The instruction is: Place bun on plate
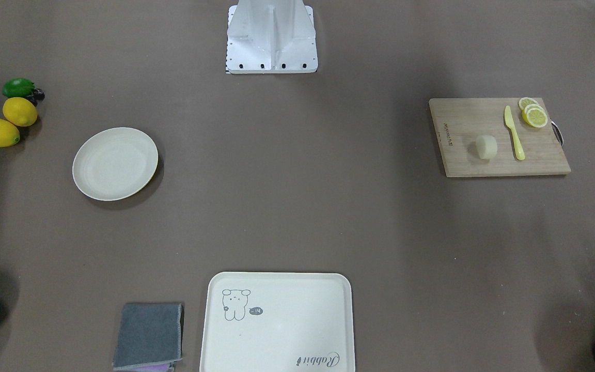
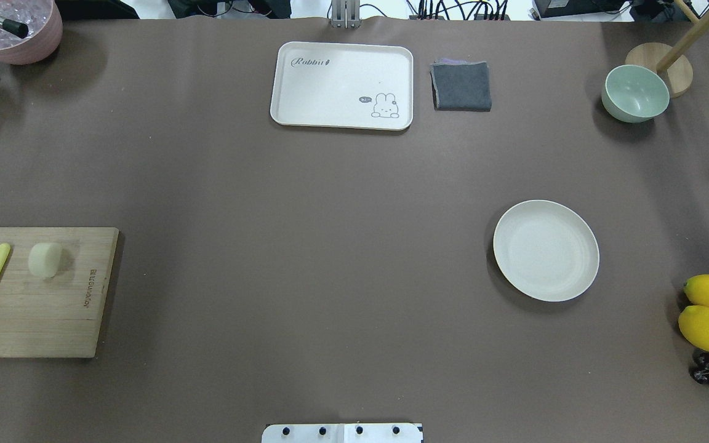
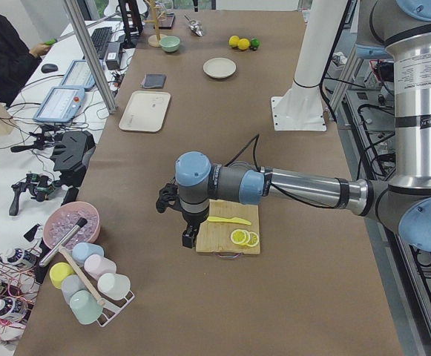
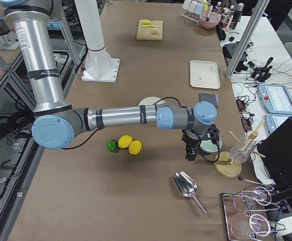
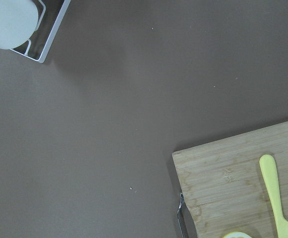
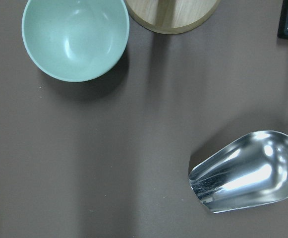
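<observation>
The bun lies on a wooden cutting board on the robot's left side of the table. The round cream plate sits bare on the robot's right side, far from the bun. My left gripper shows only in the exterior left view, hanging over the board's outer end; I cannot tell whether it is open or shut. My right gripper shows only in the exterior right view, beyond the plate beside a green bowl; its state I cannot tell either.
On the board lie a yellow knife and lemon slices. A rabbit tray and grey cloth lie across the table. Lemons, a pale green bowl and a metal scoop are at the right end.
</observation>
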Robot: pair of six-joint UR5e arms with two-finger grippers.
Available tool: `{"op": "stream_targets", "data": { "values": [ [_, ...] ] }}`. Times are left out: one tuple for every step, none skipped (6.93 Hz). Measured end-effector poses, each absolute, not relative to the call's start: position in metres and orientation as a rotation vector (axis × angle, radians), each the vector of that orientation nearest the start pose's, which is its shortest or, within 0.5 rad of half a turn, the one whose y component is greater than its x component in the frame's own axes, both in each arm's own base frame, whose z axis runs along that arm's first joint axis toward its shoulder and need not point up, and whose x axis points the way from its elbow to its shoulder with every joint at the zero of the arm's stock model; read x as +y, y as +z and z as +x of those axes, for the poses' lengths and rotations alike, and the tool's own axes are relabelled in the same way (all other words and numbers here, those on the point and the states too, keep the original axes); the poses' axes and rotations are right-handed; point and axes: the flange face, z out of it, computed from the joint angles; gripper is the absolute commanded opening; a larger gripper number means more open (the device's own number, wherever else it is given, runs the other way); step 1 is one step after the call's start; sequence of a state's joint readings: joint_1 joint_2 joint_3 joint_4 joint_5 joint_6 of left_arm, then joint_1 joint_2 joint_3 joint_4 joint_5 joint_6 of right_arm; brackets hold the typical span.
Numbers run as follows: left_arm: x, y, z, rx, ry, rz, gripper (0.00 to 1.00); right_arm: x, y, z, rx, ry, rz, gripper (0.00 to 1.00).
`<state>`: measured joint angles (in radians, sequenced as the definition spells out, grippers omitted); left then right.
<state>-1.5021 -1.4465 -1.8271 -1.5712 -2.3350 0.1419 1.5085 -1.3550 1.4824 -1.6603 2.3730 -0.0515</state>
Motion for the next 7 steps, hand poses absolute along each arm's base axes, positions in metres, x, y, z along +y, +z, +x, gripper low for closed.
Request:
{"op": "stream_targets", "data": {
  "values": [
    [-0.45,0.589,-0.032,0.78,0.255,0.162,0.98,-0.581,0.595,0.031,-0.802,-0.113,0.033,1.0],
    [-0.454,0.585,-0.03,0.792,0.261,0.172,0.98,-0.572,0.598,0.033,-0.804,-0.106,0.031,1.0],
    [-0.458,0.58,-0.029,0.796,0.267,0.185,0.98,-0.568,0.599,0.034,-0.804,-0.104,0.029,1.0],
    [-0.46,0.578,-0.03,0.797,0.27,0.192,0.98,-0.565,0.603,0.035,-0.805,-0.101,0.023,1.0],
    [-0.46,0.578,-0.029,0.798,0.271,0.191,0.98,-0.56,0.609,0.035,-0.806,-0.096,0.013,1.0],
    [-0.46,0.579,-0.029,0.797,0.27,0.188,0.98,-0.556,0.613,0.035,-0.808,-0.093,0.006,1.0],
    [-0.46,0.579,-0.029,0.794,0.27,0.188,0.98,-0.553,0.615,0.035,-0.809,-0.091,0.003,1.0]
  ]
}}
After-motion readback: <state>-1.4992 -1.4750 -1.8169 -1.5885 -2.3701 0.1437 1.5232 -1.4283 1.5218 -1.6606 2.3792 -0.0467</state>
